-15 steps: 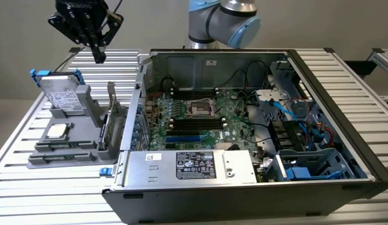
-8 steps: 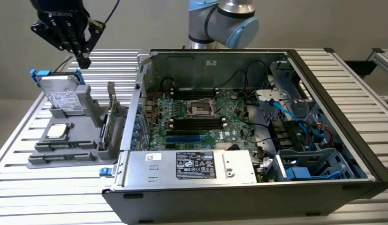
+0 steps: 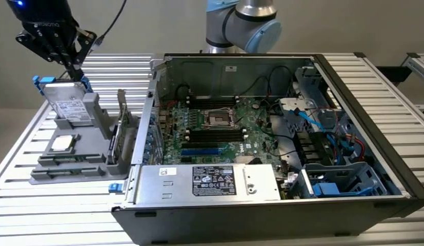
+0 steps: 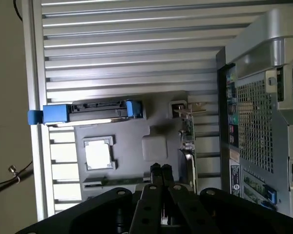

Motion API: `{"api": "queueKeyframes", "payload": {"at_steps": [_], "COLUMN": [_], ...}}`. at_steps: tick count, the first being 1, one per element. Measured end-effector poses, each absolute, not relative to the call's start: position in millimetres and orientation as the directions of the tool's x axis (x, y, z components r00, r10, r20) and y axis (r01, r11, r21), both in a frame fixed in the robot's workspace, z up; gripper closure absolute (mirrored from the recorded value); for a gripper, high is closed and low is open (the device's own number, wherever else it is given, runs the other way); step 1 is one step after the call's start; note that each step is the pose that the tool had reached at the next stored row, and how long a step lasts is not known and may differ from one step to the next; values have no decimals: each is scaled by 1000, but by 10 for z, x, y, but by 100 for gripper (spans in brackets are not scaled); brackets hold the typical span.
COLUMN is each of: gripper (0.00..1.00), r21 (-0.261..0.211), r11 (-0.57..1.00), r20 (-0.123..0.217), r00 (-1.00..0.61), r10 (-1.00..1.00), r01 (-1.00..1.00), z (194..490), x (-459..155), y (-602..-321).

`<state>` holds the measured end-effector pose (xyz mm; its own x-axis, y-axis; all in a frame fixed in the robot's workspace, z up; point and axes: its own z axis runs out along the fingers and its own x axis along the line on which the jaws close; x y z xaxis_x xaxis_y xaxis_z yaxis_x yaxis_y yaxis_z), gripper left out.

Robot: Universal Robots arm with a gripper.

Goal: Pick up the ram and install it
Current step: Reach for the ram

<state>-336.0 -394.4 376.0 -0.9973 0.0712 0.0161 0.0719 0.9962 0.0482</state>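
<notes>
The arm [image 3: 242, 23] reaches out over the table's [image 3: 34, 215] edge at the exterior view's left. The gripper [image 3: 76, 69] hangs above the gray holder [image 3: 92, 105] and points down. Its two fingers [image 4: 156, 171] are pressed together with nothing between them. The ram [image 3: 69, 159] stands on its long edge in a slot near the holder's end, just past the chip [image 3: 63, 144]. The open case [image 3: 266, 215] stands beside the holder.

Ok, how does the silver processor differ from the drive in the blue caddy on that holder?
The processor is small, square and lies flat; the drive is larger, rectangular and stands tilted on edge. The drive wears a blue caddy; the processor is bare. Both are silver and sit on the gray holder.
</notes>
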Motion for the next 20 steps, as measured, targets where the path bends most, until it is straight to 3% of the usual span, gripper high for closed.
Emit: {"api": "queueKeyframes", "payload": {"at_steps": [9, 20], "gripper": [90, 90], "r21": [48, 52], "r11": [996, 996], "r20": [16, -2], "r00": [-997, -997], "r10": [71, 71], "r01": [72, 71], "z": [3669, 3671], "x": [-3767, -3833], "y": [-3978, -4366]}}
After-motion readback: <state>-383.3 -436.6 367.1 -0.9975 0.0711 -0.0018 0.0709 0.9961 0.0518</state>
